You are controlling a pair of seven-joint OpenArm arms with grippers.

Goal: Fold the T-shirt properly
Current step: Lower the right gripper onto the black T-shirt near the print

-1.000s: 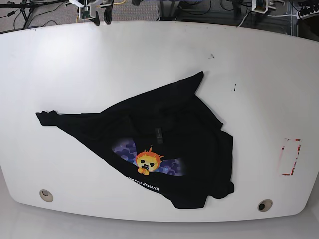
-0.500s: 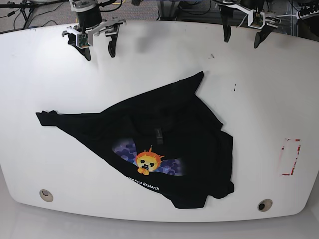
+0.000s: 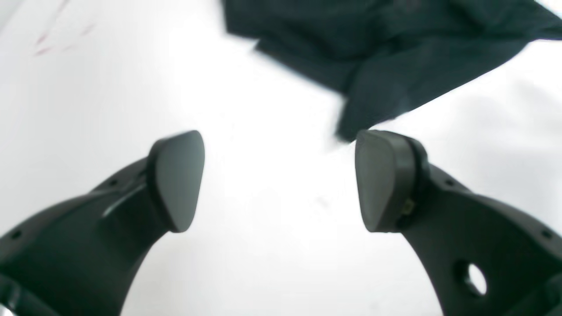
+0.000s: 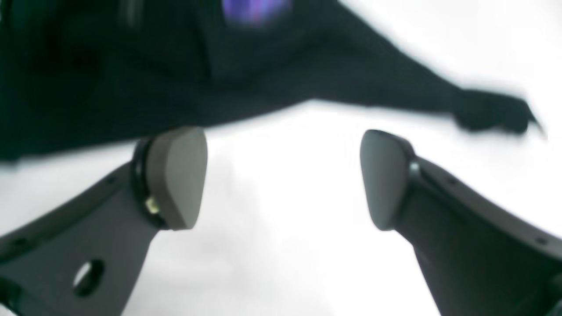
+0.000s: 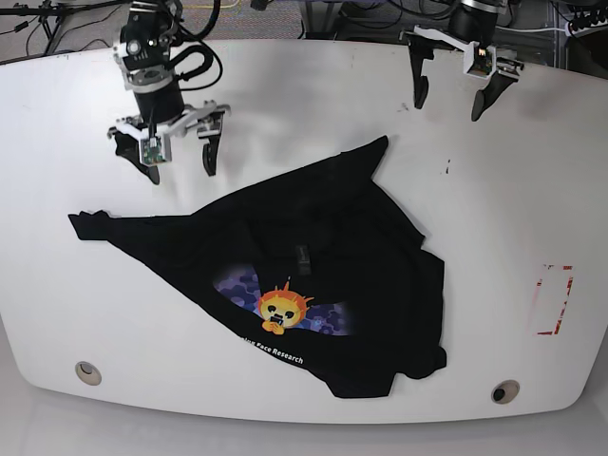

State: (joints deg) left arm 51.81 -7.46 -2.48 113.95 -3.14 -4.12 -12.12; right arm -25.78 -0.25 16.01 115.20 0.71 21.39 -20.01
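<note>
The black T-shirt [image 5: 323, 247] lies crumpled in a rough triangle in the middle of the white table [image 5: 513, 209]. Its sun-face print on purple [image 5: 282, 309] and white lettering show near the front. One point stretches left [image 5: 85, 226] and another points toward the back [image 5: 378, 147]. My right gripper [image 5: 179, 169] hovers open over bare table behind the shirt's left part; in its wrist view the right gripper [image 4: 281, 175] holds nothing, with the T-shirt [image 4: 131, 79] just ahead. My left gripper [image 5: 446, 104] [image 3: 279, 180] is open and holds nothing near the back edge, short of the T-shirt's [image 3: 395, 44] back point.
A red rectangular marking [image 5: 554, 299] sits on the table at the right. Two round grommet holes [image 5: 87, 372] [image 5: 504, 391] lie near the front edge. Small dark marks [image 5: 447, 169] dot the surface right of the shirt. Cables and stands crowd the floor beyond the far edge.
Both arms have come in from the far edge toward the shirt, the right one farther. Both sets of jaws have spread wider. The T-shirt has not moved.
</note>
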